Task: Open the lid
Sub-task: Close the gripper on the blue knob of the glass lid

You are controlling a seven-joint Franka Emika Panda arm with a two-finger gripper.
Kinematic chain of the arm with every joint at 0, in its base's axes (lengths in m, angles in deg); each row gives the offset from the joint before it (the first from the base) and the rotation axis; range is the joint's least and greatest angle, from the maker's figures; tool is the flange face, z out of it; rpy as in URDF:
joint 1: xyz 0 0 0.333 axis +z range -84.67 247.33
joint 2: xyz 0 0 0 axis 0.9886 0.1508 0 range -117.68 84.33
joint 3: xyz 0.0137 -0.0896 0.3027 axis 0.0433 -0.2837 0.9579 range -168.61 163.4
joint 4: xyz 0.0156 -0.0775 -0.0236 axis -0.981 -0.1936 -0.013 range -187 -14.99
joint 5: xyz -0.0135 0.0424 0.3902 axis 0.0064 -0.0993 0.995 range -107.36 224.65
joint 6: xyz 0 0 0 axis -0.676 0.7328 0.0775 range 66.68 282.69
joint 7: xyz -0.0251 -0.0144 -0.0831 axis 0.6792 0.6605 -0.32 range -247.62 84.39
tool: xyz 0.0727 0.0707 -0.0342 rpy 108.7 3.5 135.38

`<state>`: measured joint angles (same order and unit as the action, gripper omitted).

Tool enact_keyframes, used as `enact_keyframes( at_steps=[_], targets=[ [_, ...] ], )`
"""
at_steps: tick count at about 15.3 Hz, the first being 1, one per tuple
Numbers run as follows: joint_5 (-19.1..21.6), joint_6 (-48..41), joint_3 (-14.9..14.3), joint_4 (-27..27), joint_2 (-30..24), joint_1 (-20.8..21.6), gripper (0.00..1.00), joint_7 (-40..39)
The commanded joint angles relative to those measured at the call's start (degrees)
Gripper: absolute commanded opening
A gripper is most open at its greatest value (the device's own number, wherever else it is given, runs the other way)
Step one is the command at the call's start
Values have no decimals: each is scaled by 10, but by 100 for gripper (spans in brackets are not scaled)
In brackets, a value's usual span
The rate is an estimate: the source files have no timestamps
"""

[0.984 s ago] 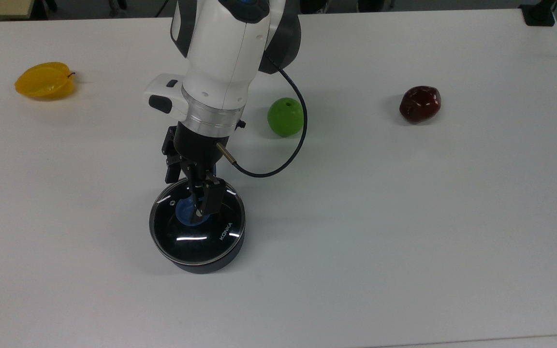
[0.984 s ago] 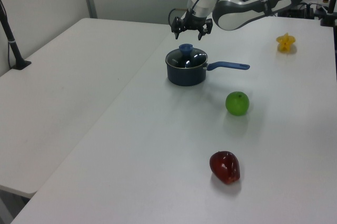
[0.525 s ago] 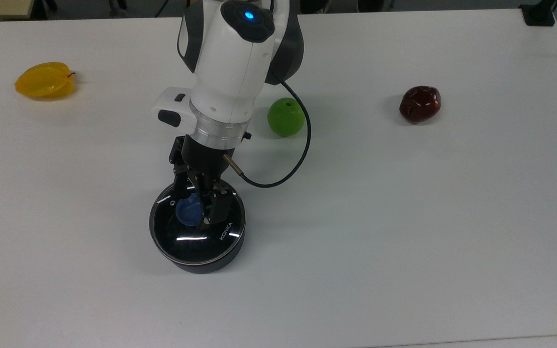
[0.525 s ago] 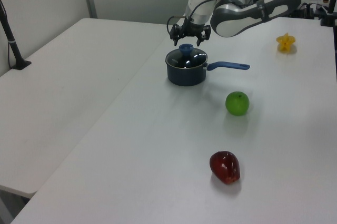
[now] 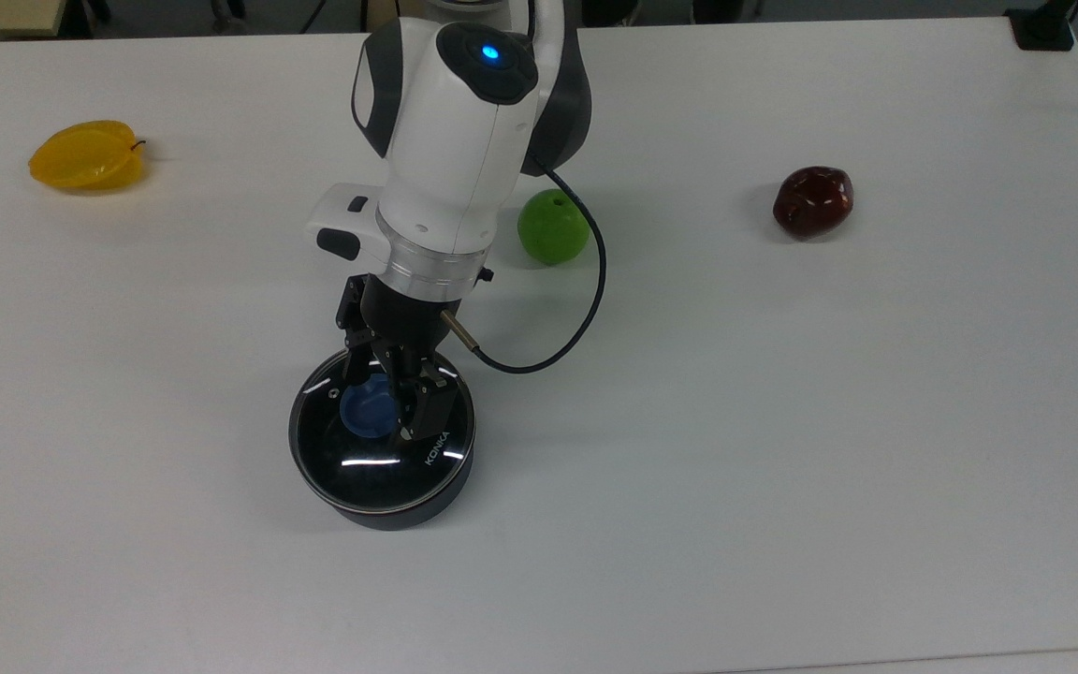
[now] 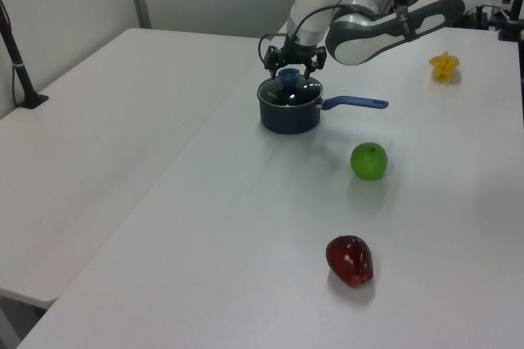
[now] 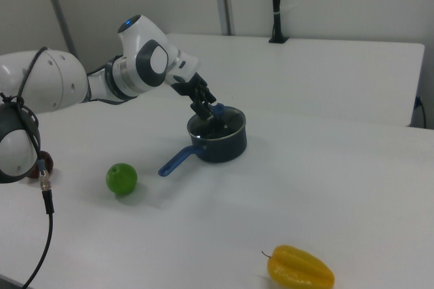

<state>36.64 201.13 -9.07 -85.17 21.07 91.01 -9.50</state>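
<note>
Lower centre-left of the top view: lid (image 5: 380, 459) seated on saucepan (image 6: 286, 115) | claw (image 5: 380, 398) spread open astride blue knob (image 5: 366, 406), gripping nothing | step: pre-grasp | next: close, lift straight up.

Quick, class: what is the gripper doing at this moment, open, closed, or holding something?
Gripper: open, holding nothing, its fingers on either side of the blue knob of the lid, which sits on the saucepan.
</note>
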Motion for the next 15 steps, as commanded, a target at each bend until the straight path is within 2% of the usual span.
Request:
enact_keyframes(
  at_steps=[1, 8, 15],
  targets=[
    [-24, 10, -8, 8, 8, 8, 76, 13],
    [-25, 9, -10, 8, 4, 7, 52, 7],
    [-19, 1, -9, 1, -40, -4, 48, -8]
  ],
)
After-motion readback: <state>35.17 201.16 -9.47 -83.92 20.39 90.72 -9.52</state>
